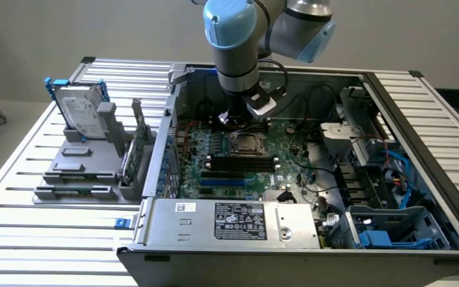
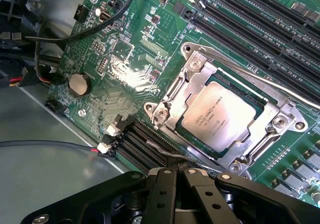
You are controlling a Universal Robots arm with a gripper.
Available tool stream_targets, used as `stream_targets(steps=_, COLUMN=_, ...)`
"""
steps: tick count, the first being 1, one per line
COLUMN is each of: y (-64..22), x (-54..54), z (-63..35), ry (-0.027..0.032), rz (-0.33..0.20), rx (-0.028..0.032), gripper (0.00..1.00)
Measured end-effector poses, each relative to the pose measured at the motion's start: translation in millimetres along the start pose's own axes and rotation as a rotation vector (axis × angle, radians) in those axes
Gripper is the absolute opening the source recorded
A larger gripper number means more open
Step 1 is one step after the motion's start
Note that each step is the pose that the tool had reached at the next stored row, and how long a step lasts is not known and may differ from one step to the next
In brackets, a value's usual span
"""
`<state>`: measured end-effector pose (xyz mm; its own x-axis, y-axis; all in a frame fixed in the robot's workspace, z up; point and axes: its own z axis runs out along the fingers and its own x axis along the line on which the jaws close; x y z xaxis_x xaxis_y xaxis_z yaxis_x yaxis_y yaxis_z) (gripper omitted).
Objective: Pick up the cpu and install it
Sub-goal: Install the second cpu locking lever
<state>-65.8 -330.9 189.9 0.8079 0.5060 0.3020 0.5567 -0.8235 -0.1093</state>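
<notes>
Nearest to us in the exterior view we see the open computer case [image 1: 213, 260], lying on its side on the slatted metal desk [image 1: 46, 239], with the grey power supply [image 1: 238, 221] and its white label along the near wall. At about four o'clock from it sits a blue plastic drive cage [image 1: 393, 230]. Deeper in lies the green motherboard [image 1: 285, 161], with black memory slots [image 1: 238, 162] just this side of the socket [image 1: 246, 143].

In the wrist view we find the cpu [image 2: 218, 122] seated flat inside the socket's metal frame [image 2: 272, 134], its silver top facing up with faint printed lettering (too small for us to read). A round coin battery [image 2: 79, 84] sits on the board at about nine o'clock from the chip in that picture.

The claw [image 2: 177, 184] is clenched, its black fingers [image 2: 162, 194] pressed together with nothing between them, hanging just above the socket's edge and apart from the chip. In the exterior view the arm [image 1: 233, 42] comes down into the case right behind the socket.

Farther off, at about ten o'clock from the case, we see a grey fixture [image 1: 90, 161] on the desk holding a silver hard drive [image 1: 82, 110] upright in a blue frame.
</notes>
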Motion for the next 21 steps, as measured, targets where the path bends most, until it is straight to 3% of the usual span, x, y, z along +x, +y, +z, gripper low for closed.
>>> stream_targets(steps=21, y=0.0, x=0.0, z=0.0, ry=0.0000, rz=0.000, rx=0.0000, gripper=0.11)
